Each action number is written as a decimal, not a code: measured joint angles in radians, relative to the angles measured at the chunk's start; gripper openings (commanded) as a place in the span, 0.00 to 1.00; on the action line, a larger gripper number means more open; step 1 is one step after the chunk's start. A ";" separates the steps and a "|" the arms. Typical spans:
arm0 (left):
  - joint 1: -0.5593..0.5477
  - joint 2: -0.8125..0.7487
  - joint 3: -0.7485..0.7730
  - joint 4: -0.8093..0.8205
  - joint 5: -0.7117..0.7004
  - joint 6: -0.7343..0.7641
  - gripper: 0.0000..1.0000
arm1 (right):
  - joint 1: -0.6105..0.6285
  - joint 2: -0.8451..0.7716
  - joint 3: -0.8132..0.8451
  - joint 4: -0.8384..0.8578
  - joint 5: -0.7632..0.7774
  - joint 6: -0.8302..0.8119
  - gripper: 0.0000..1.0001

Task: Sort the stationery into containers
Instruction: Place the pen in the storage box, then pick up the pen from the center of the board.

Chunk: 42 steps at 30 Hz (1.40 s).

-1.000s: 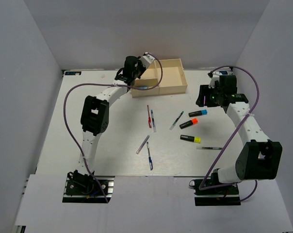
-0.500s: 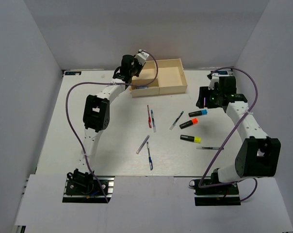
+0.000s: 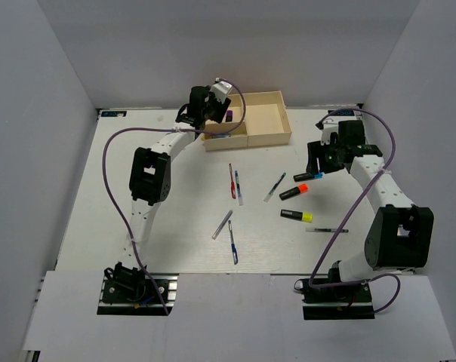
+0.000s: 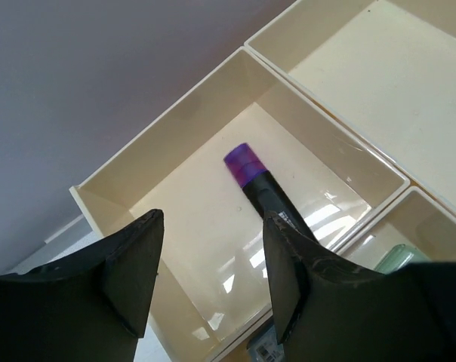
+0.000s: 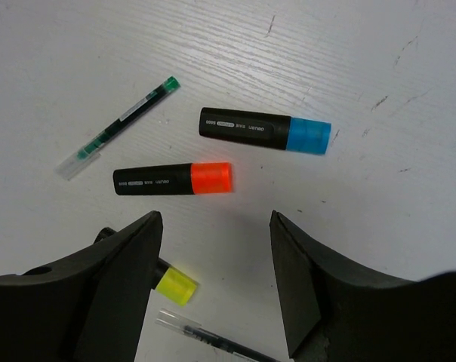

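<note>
The cream three-compartment tray point(image 3: 285, 127) stands at the back. My left gripper point(image 3: 205, 107) hangs open and empty over a small compartment point(image 4: 175, 124); in its wrist view the gripper point(image 4: 211, 226) frames a purple-ended highlighter point(image 4: 262, 188) lying on that compartment's floor, also seen from above point(image 3: 228, 115). A pale green piece point(image 4: 398, 256) lies in the neighbouring small compartment. My right gripper point(image 3: 321, 158) is open and empty above the table; in its wrist view the gripper point(image 5: 217, 222) is just below the orange highlighter point(image 5: 171, 179), with a blue-ended one point(image 5: 264, 130) beyond and a yellow one point(image 5: 175, 285) by its left finger.
Thin pens lie scattered mid-table: two point(image 3: 234, 182) side by side, a green one point(image 3: 274, 187), a pale one point(image 3: 222, 224), a blue one point(image 3: 232, 243) and a black one point(image 3: 326, 229). White walls enclose the table. Purple cables loop off both arms.
My left gripper has drawn back a little over the tray, and the purple highlighter now shows lying in the compartment. My right gripper has shifted slightly down and nearer, over the highlighters.
</note>
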 measured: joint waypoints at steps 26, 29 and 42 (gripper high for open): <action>0.005 -0.991 -0.938 -0.126 0.605 -0.296 0.71 | 0.065 -0.169 -0.414 -0.171 -0.183 -0.572 0.63; 0.005 -0.987 -0.972 -0.134 0.644 -0.317 0.71 | 0.073 -0.163 -0.427 -0.148 -0.182 -0.587 0.63; -0.002 -0.984 -0.990 -0.107 0.727 -0.337 0.71 | 0.092 -0.138 -0.427 -0.037 -0.156 -0.667 0.64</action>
